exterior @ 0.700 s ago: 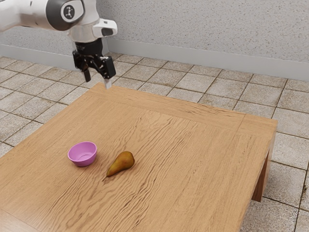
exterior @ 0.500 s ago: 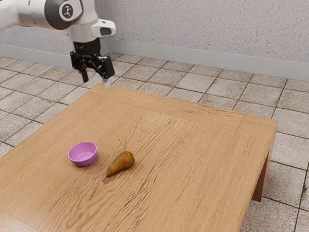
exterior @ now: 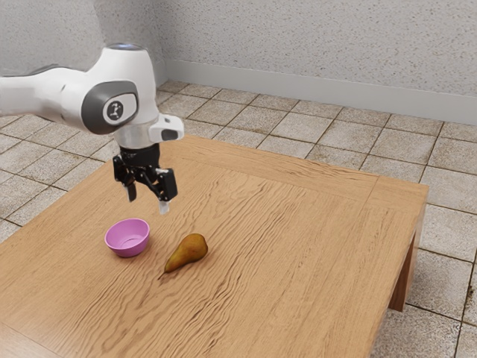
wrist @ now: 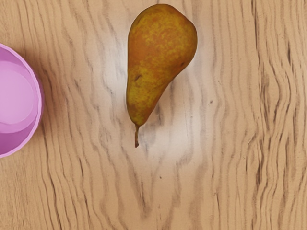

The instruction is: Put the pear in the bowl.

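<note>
My gripper hangs above the table in the exterior view, its two fingers apart and nothing between them; it is open. Below it lies the brown-yellow pear on its side, the stem toward the exterior view's lower left. The pink bowl stands upright beside the pear, a small gap between them, with nothing inside. In the wrist view the whole pear is seen from above, and part of the bowl shows too.
The wooden table carries both things. Tiled floor and a grey wall lie beyond its edges.
My hand has come down a long way toward the table, with the fingers still apart. The pear and the bowl have stayed where they were.
</note>
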